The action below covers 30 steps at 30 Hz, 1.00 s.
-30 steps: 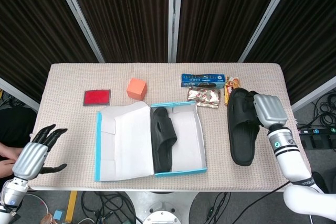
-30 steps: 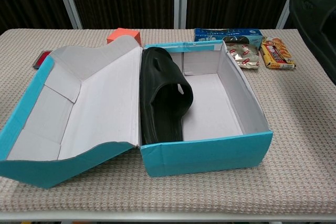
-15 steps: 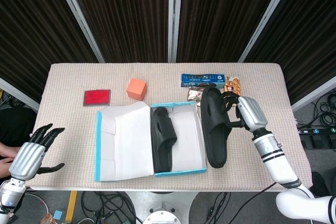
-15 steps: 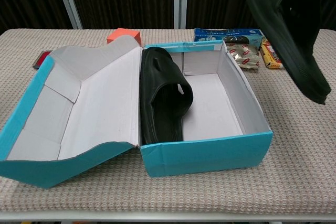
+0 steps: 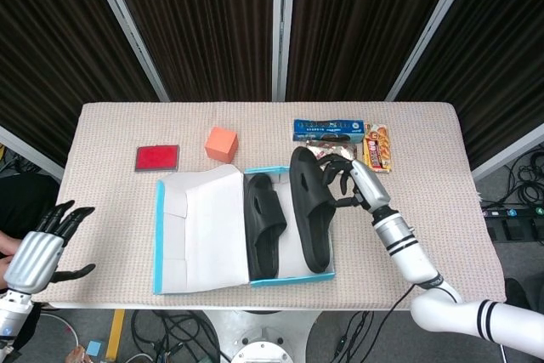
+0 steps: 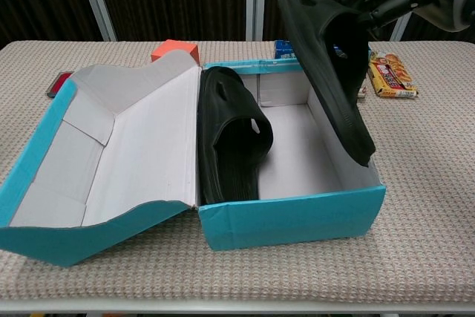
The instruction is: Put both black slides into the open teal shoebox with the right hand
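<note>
One slide (image 5: 310,210) is gripped by the right hand (image 5: 350,178), tilted above the shoebox (image 5: 289,278); another slide (image 5: 263,225) lies inside. Left hand (image 5: 38,248) spread, holding nothing.

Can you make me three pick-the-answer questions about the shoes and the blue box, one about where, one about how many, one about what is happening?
1. Where is the slide already in the teal shoebox?
A. Along its left side, beside the lid
B. On the red case
C. Under the snacks

2. How many black slides are there?
A. One
B. Two
C. Four

3. What is the right hand doing?
A. Resting flat on the table
B. Holding a slide tilted above the box
C. Closing the lid

Answers:
1. A: the first slide lies against the box's left wall, next to the open lid.
2. B: one in the box, plus the held slide.
3. B: in the chest view the fingers grip that slide, lifted, its low end near the box's right wall. The left hand holds nothing.
</note>
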{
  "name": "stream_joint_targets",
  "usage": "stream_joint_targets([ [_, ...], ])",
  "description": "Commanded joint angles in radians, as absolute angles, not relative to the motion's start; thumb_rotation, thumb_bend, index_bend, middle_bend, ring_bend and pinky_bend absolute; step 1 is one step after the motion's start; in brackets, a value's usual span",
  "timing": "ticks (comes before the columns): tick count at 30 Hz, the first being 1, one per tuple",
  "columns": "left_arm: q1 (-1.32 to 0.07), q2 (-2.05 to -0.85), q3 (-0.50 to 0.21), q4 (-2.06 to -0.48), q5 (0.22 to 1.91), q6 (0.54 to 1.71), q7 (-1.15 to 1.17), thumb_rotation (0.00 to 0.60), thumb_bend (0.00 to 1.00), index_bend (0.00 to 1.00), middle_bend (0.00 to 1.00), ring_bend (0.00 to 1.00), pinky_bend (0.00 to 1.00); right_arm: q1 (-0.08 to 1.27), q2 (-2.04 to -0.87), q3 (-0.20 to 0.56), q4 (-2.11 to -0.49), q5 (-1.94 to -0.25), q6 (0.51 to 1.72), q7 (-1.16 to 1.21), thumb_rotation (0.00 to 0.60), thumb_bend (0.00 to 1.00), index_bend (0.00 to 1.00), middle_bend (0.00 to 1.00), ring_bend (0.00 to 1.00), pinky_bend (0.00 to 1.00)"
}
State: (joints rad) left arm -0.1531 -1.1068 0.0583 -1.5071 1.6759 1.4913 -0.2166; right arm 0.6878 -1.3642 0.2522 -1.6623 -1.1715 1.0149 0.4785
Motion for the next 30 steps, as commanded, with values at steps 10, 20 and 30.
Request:
stream_joint_targets([
  [10,-0.149,-1.114,0.058,-1.489,1.682,1.503,-0.224,0.6,0.0,0.11,0.15,0.01,0.09,0.679,-1.442,0.248,-1.562,-1.258,0.964,0.627,0.6,0.15,0.62,0.54,0.5,0.7],
  [20,-0.148,-1.13,0.061,-1.471,1.693,1.508,-0.224,0.6,0.0,0.11,0.15,0.01,0.09,0.671,-1.487,0.217,-1.461,-1.321,0.965,0.632,0.6,0.15,0.62,0.54,0.5,0.7],
  [30,-0.153,-1.134,0.057,-1.471,1.707,1.521,-0.216,0.6,0.0,0.11,0.15,0.01,0.09,0.696,-1.516,0.212,-1.38,-1.35,0.931,0.624,0.6,0.15,0.62,0.54,0.5,0.7],
])
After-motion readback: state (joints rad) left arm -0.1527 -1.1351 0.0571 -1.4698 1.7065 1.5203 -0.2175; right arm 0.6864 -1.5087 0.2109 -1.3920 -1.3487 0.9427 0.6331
